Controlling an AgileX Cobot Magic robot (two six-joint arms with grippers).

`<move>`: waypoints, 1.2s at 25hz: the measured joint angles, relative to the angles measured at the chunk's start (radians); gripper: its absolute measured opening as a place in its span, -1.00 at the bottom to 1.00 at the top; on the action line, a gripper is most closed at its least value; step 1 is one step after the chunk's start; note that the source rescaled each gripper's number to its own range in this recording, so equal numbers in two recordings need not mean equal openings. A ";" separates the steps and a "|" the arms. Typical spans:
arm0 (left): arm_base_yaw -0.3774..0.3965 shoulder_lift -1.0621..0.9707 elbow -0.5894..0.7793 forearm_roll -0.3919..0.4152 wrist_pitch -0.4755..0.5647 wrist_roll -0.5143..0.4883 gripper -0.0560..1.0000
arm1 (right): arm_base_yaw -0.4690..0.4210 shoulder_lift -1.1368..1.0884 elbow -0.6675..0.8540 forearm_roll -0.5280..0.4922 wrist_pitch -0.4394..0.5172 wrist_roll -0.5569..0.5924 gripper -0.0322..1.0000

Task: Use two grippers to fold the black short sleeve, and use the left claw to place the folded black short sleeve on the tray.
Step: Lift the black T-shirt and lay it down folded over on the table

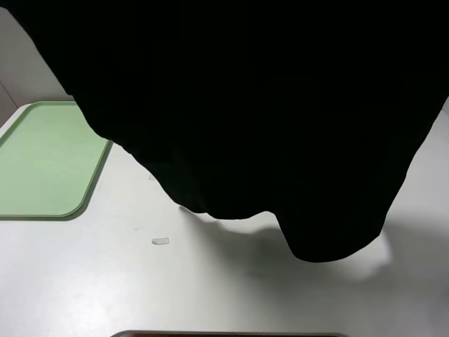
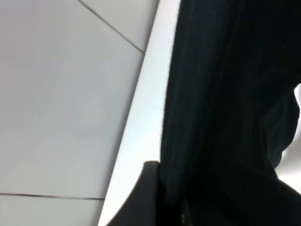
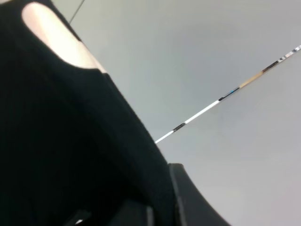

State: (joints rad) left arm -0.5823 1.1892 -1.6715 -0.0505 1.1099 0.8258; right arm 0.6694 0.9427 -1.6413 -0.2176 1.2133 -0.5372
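Basically, the black soft cotton short-sleeve T-shirt (image 1: 266, 105) hangs in the air above the white table (image 1: 105, 288). It fills the high view from twelve o'clock down to a low lobe at five. The cloth looks light, limp and not slippery. It will drape and sway, so it is best held at two edge corners and kept taut. The left dark-fingered gripper (image 2: 162, 205) is clamped tight on the cloth, and the right dark-fingered gripper (image 3: 162, 207) is likewise pinched on the shirt. The pale green flat plastic tray (image 1: 42, 154) sits at nine o'clock with nothing on its visible part. A small white paper scrap (image 1: 160, 241) lies at seven o'clock, likely harmless. The hanging cloth hides both arms from above.
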 joint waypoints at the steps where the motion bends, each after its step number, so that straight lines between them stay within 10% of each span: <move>1: 0.000 0.000 0.000 0.001 0.002 -0.001 -0.89 | 0.000 0.001 0.006 0.000 0.000 0.002 -0.91; 13: 0.000 0.241 0.000 0.266 -0.134 -0.003 -0.89 | -0.085 0.245 0.130 -0.223 -0.081 0.006 -0.91; 30: 0.126 0.632 0.000 0.408 -0.621 -0.115 -0.89 | -0.402 0.680 0.131 -0.215 -0.659 0.103 -0.91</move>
State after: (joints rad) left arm -0.4566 1.8207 -1.6715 0.3578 0.4893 0.7104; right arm 0.2670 1.6225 -1.5105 -0.4328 0.5539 -0.4346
